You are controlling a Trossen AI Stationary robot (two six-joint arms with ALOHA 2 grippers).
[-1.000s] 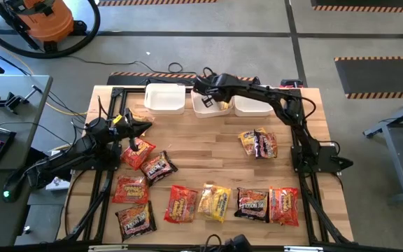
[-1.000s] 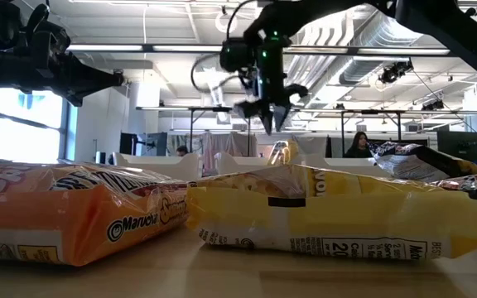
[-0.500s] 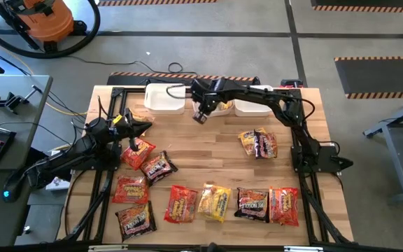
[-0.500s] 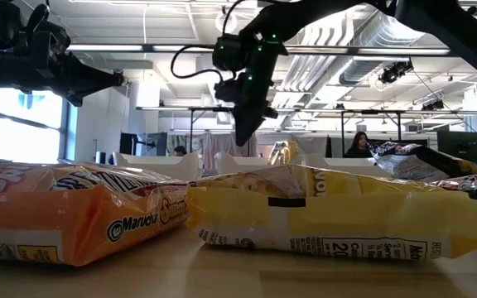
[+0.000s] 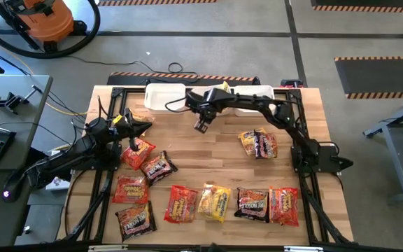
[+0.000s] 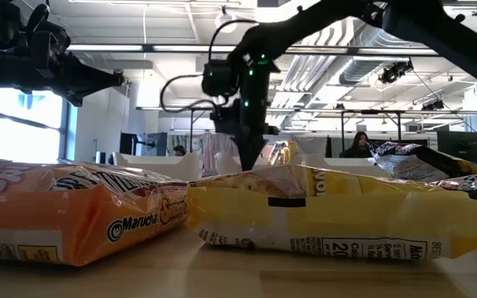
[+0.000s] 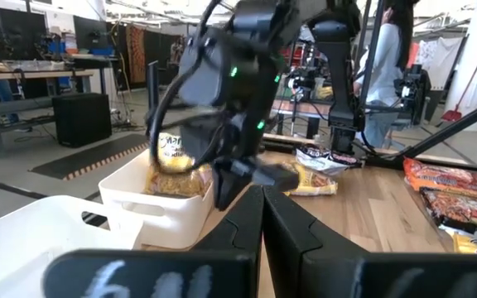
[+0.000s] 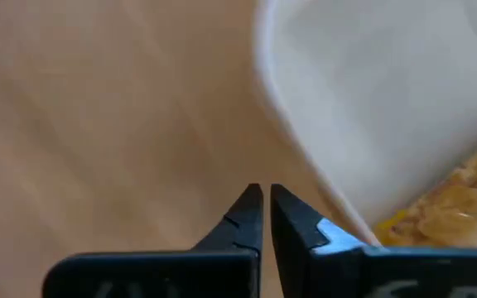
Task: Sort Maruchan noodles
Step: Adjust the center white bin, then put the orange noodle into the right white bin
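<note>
The Maruchan noodles (image 5: pixel 215 199) lie mostly in a loose row along the lower part of the high view, with a few at centre left and a pair at centre right. One yellow packet (image 7: pixel 172 170) already sits in the white bin (image 7: pixel 168 207) at the top. The right gripper (image 5: pixel 201 126), clenched and empty, hangs over bare wood just below the bins. The left gripper (image 5: pixel 144 128) is clenched too, at centre left. The packets look light, crinkly and slippery; I think pinching a sealed edge is safest, since the brittle noodles inside can crack.
</note>
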